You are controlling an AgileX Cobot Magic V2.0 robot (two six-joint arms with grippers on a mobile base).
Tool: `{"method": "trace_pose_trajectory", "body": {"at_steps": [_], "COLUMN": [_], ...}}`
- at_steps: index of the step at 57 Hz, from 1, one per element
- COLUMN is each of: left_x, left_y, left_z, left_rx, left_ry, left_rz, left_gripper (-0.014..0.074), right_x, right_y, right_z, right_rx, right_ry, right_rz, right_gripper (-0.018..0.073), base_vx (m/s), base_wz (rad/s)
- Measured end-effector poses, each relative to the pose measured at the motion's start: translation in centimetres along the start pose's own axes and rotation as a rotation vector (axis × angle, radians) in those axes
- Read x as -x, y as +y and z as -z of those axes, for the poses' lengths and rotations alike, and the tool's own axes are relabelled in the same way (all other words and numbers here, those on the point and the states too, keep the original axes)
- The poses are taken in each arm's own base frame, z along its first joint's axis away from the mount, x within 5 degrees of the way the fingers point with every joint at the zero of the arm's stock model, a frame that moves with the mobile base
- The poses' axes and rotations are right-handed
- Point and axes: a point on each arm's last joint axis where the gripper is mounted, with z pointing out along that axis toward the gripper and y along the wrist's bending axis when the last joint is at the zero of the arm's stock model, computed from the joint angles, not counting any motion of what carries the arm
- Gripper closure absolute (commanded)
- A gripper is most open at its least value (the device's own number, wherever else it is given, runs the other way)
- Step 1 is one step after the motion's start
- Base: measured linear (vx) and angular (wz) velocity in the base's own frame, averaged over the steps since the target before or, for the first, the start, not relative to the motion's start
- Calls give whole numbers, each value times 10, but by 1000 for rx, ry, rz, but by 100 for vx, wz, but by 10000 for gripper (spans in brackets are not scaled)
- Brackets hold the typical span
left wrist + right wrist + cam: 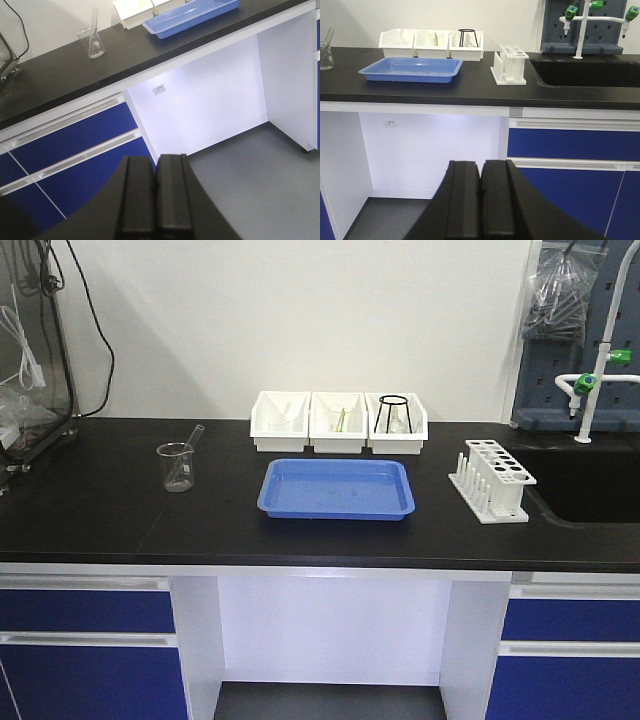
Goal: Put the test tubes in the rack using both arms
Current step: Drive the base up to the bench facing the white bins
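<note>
One test tube (193, 443) leans in a squat glass beaker (177, 468) at the left of the black counter. The left wrist view also shows this test tube (94, 19) and beaker (93, 44). The white rack (492, 480) stands to the right of the blue tray, its holes looking empty; the right wrist view has the rack (509, 65) ahead and above. My left gripper (155, 159) is shut on nothing, low in front of the blue drawers. My right gripper (480, 164) is also shut and empty, below counter height. Neither arm shows in the front view.
A blue tray (337, 488) lies mid-counter, with three white bins (338, 422) behind it. A black sink (590, 490) and a white tap (598, 360) are at the right. Blue drawers (570, 145) and an open knee space (430, 150) sit under the counter.
</note>
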Motion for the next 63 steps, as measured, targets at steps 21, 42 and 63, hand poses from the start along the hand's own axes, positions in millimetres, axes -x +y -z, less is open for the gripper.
{"method": "trace_pose_trajectory", "body": {"at_steps": [21, 42, 63], "left_x": [0, 0, 0], "left_y": [0, 0, 0], "left_z": [0, 0, 0], "left_rx": [0, 0, 0], "left_ry": [0, 0, 0], "left_rz": [0, 0, 0], "left_gripper": [611, 611, 611], "right_x": [0, 0, 0], "right_y": [0, 0, 0], "right_z": [0, 0, 0], "right_rx": [0, 0, 0], "right_ry": [0, 0, 0], "right_rz": [0, 0, 0], "right_gripper": [564, 564, 564], "base_vx": [0, 0, 5], "base_wz": [0, 1, 3]}}
